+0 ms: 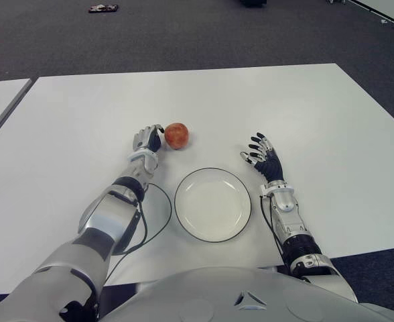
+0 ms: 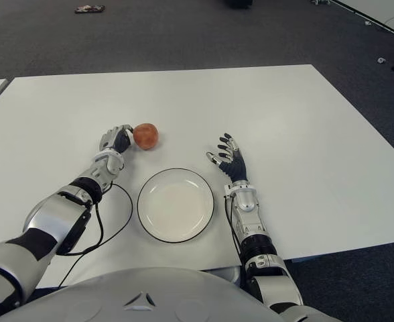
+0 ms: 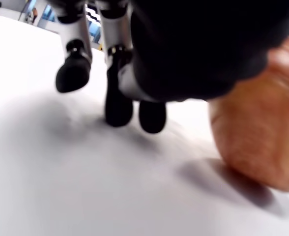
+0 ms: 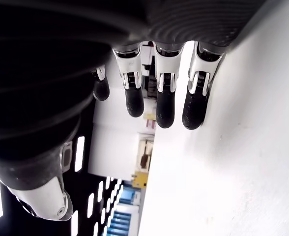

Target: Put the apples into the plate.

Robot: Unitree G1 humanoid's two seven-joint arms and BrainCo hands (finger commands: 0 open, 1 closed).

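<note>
One reddish apple (image 1: 176,135) sits on the white table (image 1: 317,114), beyond the empty white plate (image 1: 213,204) with a dark rim. My left hand (image 1: 148,139) is just left of the apple, its thumb side against the fruit. In the left wrist view its fingertips (image 3: 119,110) point down onto the table and the apple (image 3: 257,132) lies beside the palm, outside the fingers. My right hand (image 1: 260,153) shows to the right of the plate, fingers (image 4: 165,105) spread and holding nothing.
A black cable (image 1: 158,221) loops on the table between my left forearm and the plate. A second white table (image 1: 3,100) stands at the far left across a gap. Dark carpet lies beyond, with a small dark object (image 1: 103,8) on it.
</note>
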